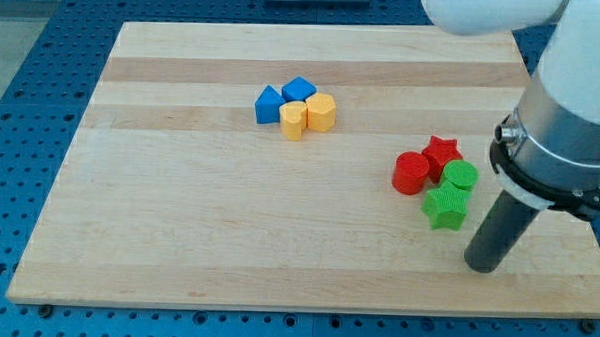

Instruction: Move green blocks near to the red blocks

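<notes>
A red cylinder (412, 173) and a red star (442, 152) sit together at the board's right side. A green cylinder (461, 176) touches them on their right, and a green star (446, 207) lies just below, against the red cylinder. My tip (484, 265) rests on the board below and to the right of the green star, a short gap from it, touching no block.
Two blue blocks (299, 89) (269, 105) and two yellow blocks (295, 119) (321, 112) cluster near the board's upper middle. The wooden board (199, 205) lies on a blue perforated table. The arm's white body (572, 108) looms over the board's right edge.
</notes>
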Action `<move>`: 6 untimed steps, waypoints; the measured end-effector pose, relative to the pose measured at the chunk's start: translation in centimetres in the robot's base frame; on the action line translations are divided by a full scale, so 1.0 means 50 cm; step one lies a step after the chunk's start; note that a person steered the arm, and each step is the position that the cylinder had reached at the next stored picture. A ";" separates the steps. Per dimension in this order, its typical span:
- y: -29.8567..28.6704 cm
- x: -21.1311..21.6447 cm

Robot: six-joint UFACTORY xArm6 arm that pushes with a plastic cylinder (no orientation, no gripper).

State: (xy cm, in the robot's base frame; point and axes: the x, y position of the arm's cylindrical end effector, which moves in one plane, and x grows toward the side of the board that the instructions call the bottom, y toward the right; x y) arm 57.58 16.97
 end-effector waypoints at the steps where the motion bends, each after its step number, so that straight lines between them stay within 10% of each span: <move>1: -0.001 -0.029; 6: -0.004 -0.055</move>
State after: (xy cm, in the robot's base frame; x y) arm 54.85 16.78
